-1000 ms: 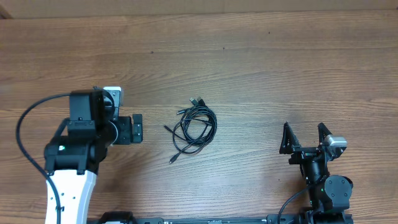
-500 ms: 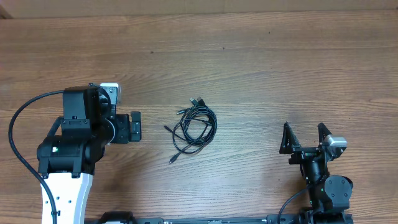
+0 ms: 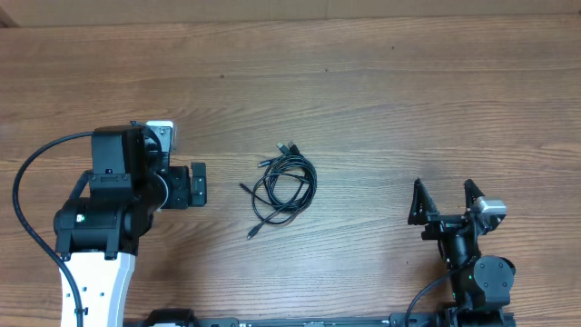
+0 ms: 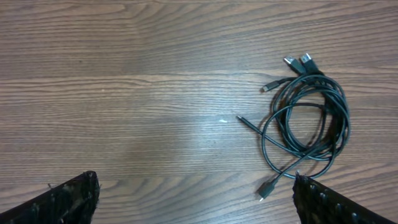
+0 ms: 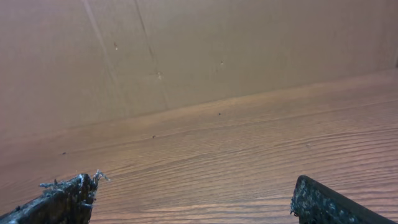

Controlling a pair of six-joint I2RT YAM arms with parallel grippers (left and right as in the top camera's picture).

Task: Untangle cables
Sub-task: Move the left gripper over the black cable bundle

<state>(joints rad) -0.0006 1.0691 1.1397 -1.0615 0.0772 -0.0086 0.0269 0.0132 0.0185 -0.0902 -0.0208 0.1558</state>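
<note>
- The cables (image 3: pixel 284 186) lie in one loose, tangled coil of thin black cord, flat on the wooden table (image 3: pixel 381 91) and about midway between the two arms.
- Several plug ends stray out of the coil: two together at its far rim, one on the side facing the left arm, and one trailing off the near rim (that one reaches closest to the robot's bases).
- From the left wrist camera, the loops cross over one another on the coil's near side, and a straight thin tip points out toward open wood.
- The left gripper (image 3: pixel 200 186) is the nearer tool. It hovers high above the table, just beside the coil and not touching, with its jaws spread wide and nothing between them.
- In the left wrist view, the left gripper's fingers (image 4: pixel 68 202) show only as dark corners at the bottom. The coil sits off to one side of the gap between them, close above one fingertip.
- The right gripper (image 3: pixel 443 195) stands well apart from the cables on the opposite side, slightly nearer the bases than the coil. Its two pointed fingers (image 3: pixel 418 202) are splayed apart and hold nothing.
- The right wrist camera faces away from the coil, so no cable shows there, only wood grain and a plain brown panel (image 5: pixel 186 50) rising beyond the table's far edge.
- Farther out from the cables, behind the left gripper, is the left arm's white link (image 3: pixel 100 282), with a thick black wire (image 3: pixel 25 204) looping around its outer side.
</note>
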